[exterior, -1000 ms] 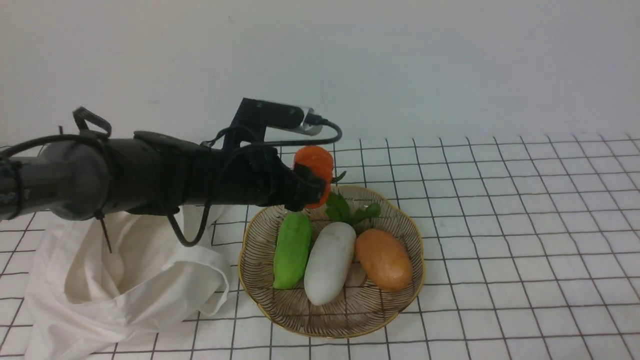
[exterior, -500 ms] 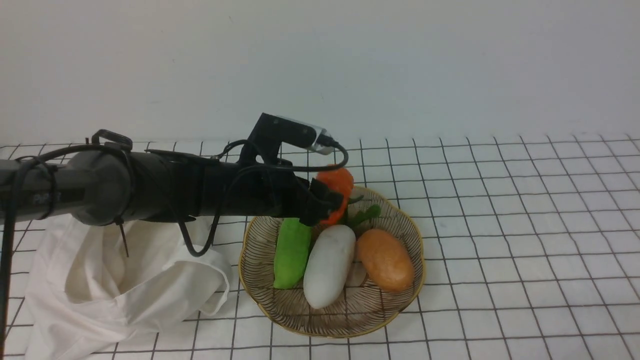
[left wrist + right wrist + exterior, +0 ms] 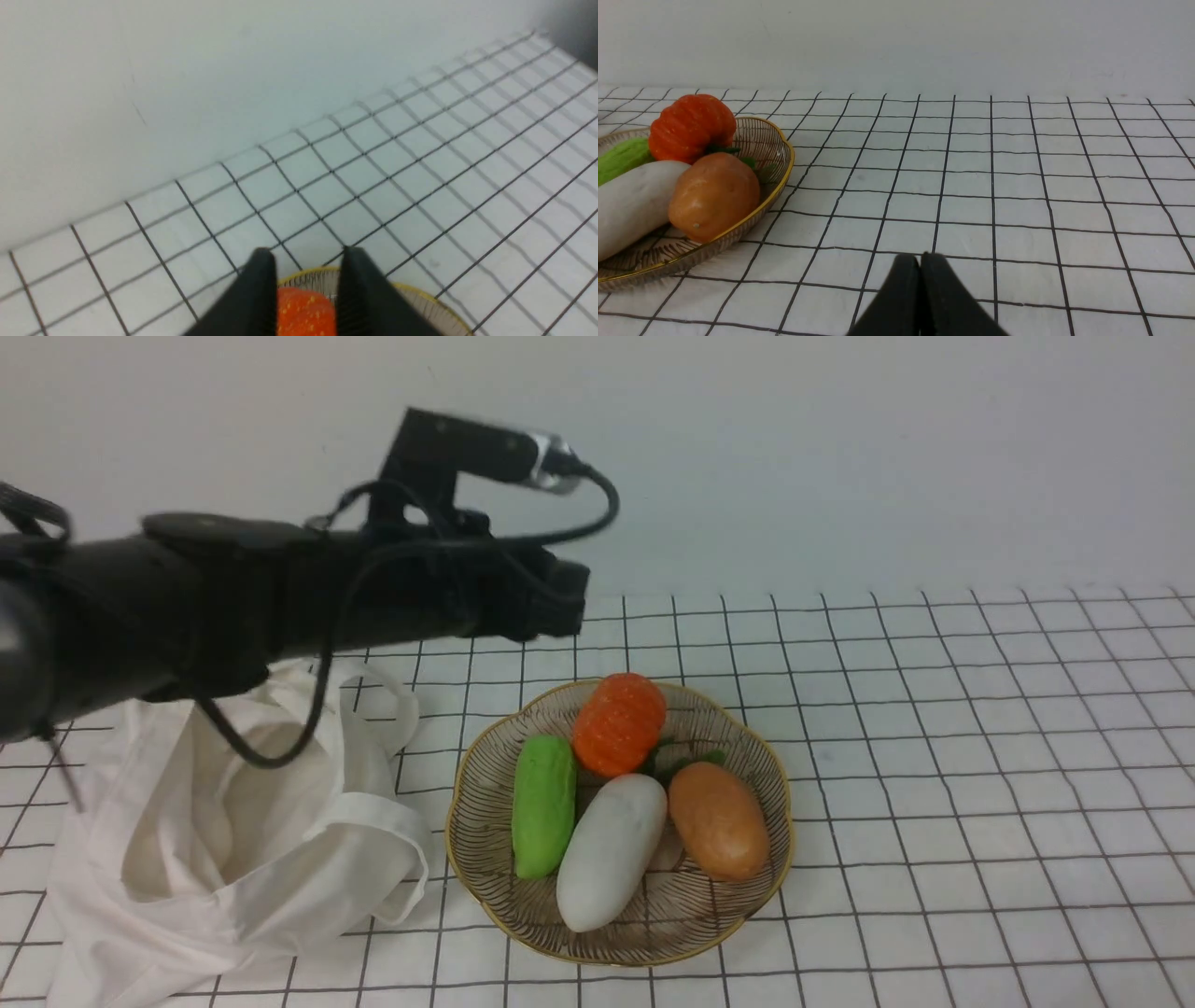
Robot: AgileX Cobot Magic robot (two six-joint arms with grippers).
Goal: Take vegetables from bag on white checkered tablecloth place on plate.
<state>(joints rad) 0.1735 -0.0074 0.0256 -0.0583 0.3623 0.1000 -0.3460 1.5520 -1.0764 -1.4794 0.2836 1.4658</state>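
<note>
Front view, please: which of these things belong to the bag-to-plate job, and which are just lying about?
Job: pumpkin, bag, plate, checkered tablecloth, left gripper, open above the plate.
Lying about: cucumber, white radish, potato, right gripper, shut.

bag [image 3: 233, 868]: soft matt cloth | pumpkin [image 3: 618, 723]: ribbed, matt | plate [image 3: 644, 933]: gold-rimmed, translucent

pumpkin [image 3: 619, 723]: bright orange, ribbed, resting in the far part of the plate [image 3: 653, 954]; which way its stem faces is unclear. plate: brownish, see-through, gold scalloped rim, flat on the tablecloth [image 3: 980, 756]. bag [image 3: 233, 840]: off-white, slumped, mouth open, just left of the plate.
</note>
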